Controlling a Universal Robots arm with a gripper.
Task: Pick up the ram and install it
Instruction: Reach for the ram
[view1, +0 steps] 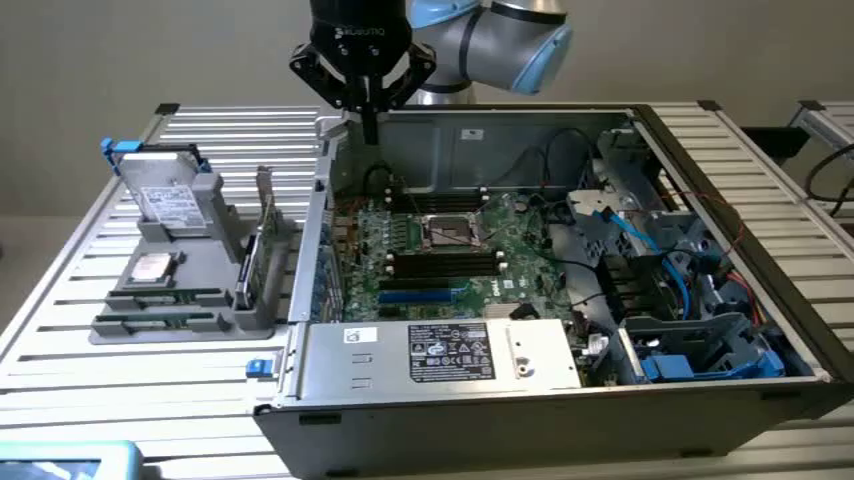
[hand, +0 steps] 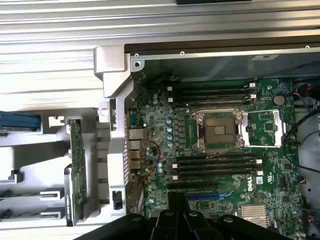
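Nothing done yet: black claw (view1: 370, 132) is seen pressed together, empty, over rear of open grey PC case (view1: 534, 440); thin green ram stick (view1: 160, 297) is seen lying in grey plastic holder (view1: 194, 258), well apart.

An open computer case (view1: 534, 425) lies on a slatted metal table (view1: 80, 395), filling its middle and the exterior view's right side. Inside, a green motherboard (view1: 441, 255) carries a bare CPU socket (view1: 451, 232), with a labelled power supply (view1: 447, 352) along the near wall and blue cables (view1: 627, 228) beside it. Near the table's edge at the exterior view's left, a gray holder (view1: 187, 290) bears a hard drive (view1: 167, 195) and a silver processor chip (view1: 151, 266).
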